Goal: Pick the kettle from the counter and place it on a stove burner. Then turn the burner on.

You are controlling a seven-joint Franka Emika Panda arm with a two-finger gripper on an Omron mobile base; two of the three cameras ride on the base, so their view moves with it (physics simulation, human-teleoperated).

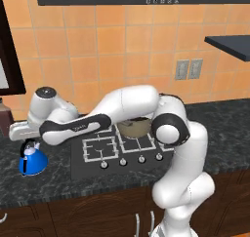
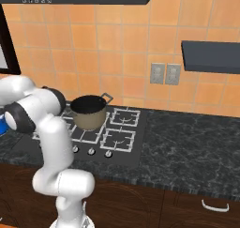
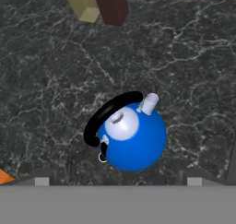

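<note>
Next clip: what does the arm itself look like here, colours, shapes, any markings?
Glossy white arm of rounded tubular segments, with dark grey to black bands and round caps at the joints, on a white column base. One dark forearm section carries small pale lettering, too small to read. The claw shows two small grey finger tips.

arm point(image 1: 132, 107): glossy white rounded links | joints: dark bands

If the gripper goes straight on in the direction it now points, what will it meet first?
Most likely the small bright blue dome-shaped kettle with its thin black arched handle. The open gripper looks down on it, the kettle between the fingers' line. Beyond lies the dark marbled stone counter. Depth is unclear.
</note>
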